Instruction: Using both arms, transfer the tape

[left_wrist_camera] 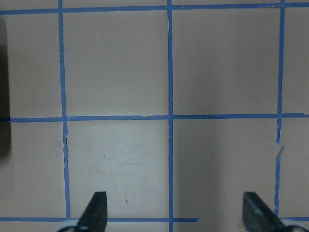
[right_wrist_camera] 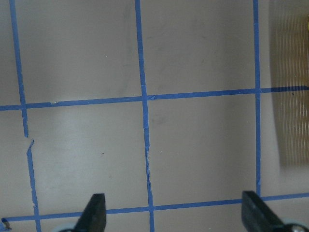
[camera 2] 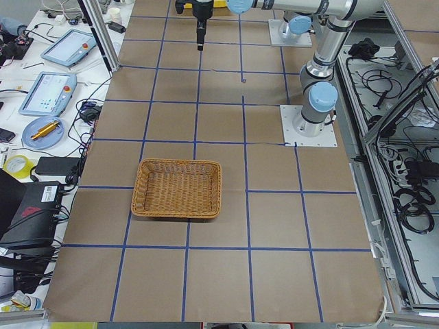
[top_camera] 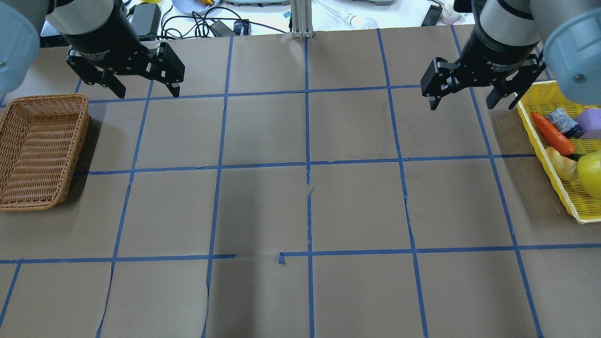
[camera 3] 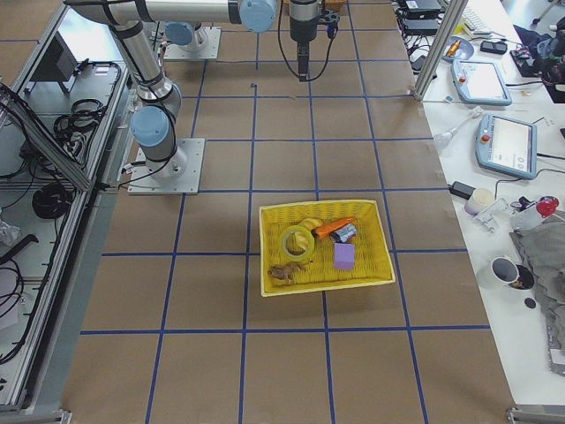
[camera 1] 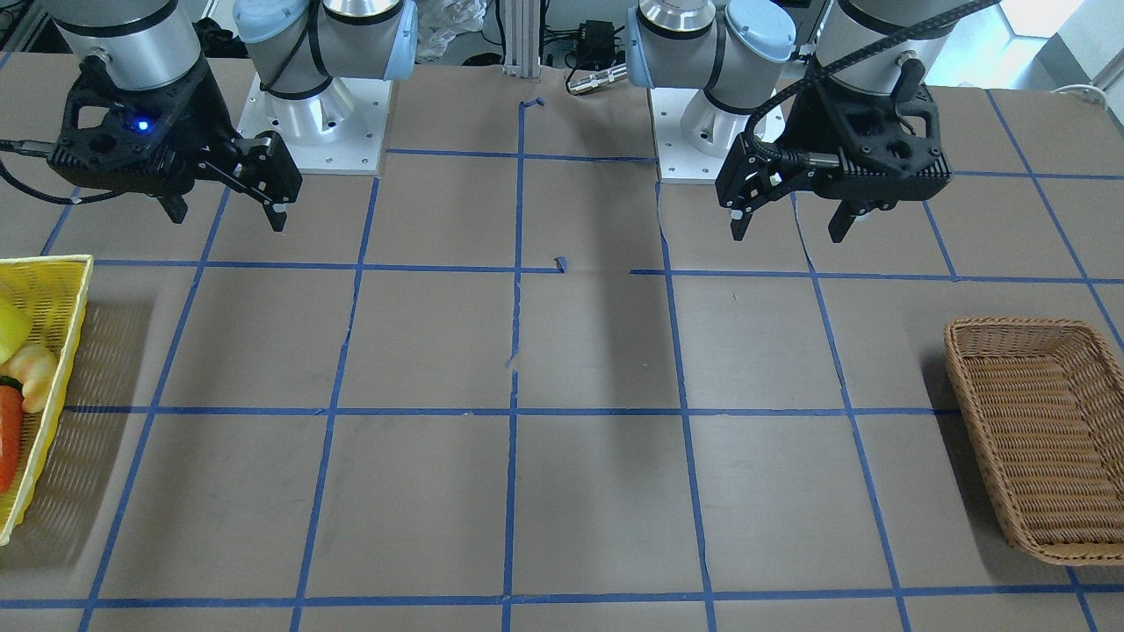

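The tape (camera 3: 296, 240), a yellow roll with a pale core, lies in the yellow basket (camera 3: 327, 284) on my right side. In the overhead view only part of the tape (top_camera: 592, 172) shows at the frame edge, and likewise in the front view (camera 1: 9, 329). My right gripper (top_camera: 462, 104) is open and empty, hovering above the table just inboard of the yellow basket (top_camera: 544, 94); it also shows in the front view (camera 1: 230, 219). My left gripper (top_camera: 148, 93) is open and empty, high over the table inboard of the wicker basket (top_camera: 83, 134); it also shows in the front view (camera 1: 788, 233).
The yellow basket also holds a carrot (top_camera: 551, 134), a small can (top_camera: 561, 121), a purple block (top_camera: 589, 119) and a pale peach item (top_camera: 561, 164). The wicker basket (camera 1: 966, 351) holds nothing. Blue tape grid lines cross the brown table. Both wrist views show only table below.
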Controlling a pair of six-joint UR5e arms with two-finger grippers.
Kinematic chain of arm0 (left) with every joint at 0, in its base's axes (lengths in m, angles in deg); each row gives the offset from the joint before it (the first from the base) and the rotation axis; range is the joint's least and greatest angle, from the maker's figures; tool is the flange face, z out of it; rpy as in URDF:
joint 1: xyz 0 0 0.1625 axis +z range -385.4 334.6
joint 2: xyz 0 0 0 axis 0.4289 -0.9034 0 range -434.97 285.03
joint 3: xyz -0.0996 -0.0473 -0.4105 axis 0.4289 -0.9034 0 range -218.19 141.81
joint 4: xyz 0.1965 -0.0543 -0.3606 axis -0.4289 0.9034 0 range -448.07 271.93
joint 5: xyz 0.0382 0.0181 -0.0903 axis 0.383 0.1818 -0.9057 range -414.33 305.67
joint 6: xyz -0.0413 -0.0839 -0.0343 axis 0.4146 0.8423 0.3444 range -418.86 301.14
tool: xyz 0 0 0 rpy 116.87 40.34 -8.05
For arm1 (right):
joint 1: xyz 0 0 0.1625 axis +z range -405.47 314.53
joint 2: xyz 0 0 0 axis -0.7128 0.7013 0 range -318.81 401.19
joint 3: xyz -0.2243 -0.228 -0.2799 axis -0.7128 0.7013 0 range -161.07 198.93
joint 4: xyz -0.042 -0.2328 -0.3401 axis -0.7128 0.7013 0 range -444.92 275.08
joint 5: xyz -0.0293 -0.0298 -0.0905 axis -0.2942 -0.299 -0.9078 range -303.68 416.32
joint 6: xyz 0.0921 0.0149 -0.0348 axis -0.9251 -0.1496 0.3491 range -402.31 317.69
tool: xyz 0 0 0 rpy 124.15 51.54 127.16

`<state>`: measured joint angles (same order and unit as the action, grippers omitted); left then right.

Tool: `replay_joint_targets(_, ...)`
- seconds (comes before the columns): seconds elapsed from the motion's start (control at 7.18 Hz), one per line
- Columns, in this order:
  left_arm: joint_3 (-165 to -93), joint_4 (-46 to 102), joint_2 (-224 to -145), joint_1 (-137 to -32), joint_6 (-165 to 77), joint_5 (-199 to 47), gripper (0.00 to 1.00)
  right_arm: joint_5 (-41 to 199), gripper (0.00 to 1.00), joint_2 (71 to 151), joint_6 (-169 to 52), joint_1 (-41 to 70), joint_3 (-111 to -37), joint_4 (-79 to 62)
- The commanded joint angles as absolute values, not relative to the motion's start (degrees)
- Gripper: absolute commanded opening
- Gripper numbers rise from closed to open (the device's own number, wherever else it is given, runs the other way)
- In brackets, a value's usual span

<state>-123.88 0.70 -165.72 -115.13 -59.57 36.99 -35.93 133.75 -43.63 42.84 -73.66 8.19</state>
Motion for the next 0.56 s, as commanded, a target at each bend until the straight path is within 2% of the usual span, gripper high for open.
replay_joint_targets(0.0, -123.88, 0.7, -165.76, -115.13, -59.57, 37.08, 1.0, -35.96, 1.0, 133.74, -43.72, 42.86, -73.71, 8.16)
replay_joint_targets(0.42, -123.97, 0.7, -165.76, -115.13, -59.57, 36.99, 1.0, -35.96, 1.0, 133.39, -43.55, 42.08, -73.62, 7.89)
